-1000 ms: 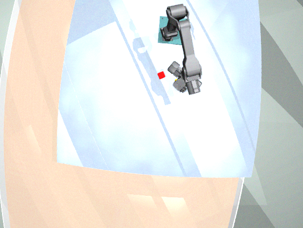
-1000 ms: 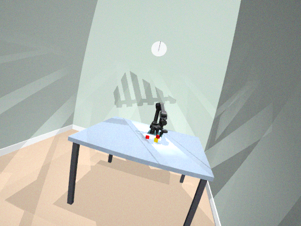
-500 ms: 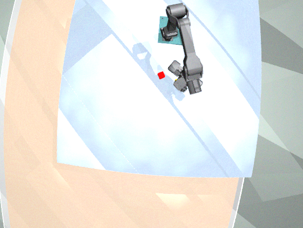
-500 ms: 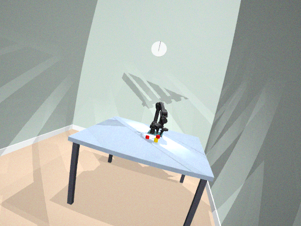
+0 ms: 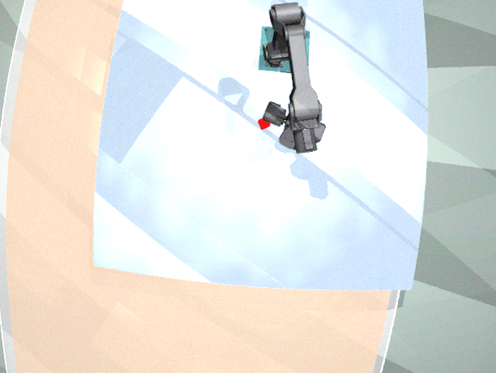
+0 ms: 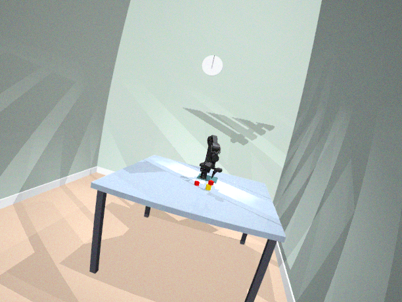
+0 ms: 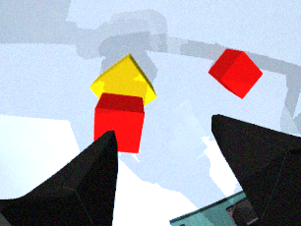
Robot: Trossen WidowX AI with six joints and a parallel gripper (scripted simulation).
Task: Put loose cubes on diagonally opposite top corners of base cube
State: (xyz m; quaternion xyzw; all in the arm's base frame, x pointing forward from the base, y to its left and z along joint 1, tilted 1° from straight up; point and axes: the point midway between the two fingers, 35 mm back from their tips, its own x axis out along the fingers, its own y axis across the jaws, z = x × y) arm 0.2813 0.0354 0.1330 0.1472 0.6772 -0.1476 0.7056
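Note:
A yellow base cube [image 7: 123, 80] [image 6: 208, 187] stands on the table. One red cube [image 7: 119, 122] [image 6: 211, 182] rests on top of it, over one corner. My gripper [image 7: 163, 130] [image 5: 301, 139] is open. Its dark fingers stand spread wider than this cube, the left fingertip close by the cube's lower corner, the right fingertip well apart from it. A second red cube [image 7: 236, 73] [image 5: 263, 123] [image 6: 196, 183] lies loose on the table, off to the side of the base cube. In the overhead view the arm hides the yellow cube and the cube on it.
The arm's teal mounting plate [image 5: 265, 61] lies behind the cubes. The pale blue table [image 6: 157, 194] stands on dark legs; its edges are far from the cubes.

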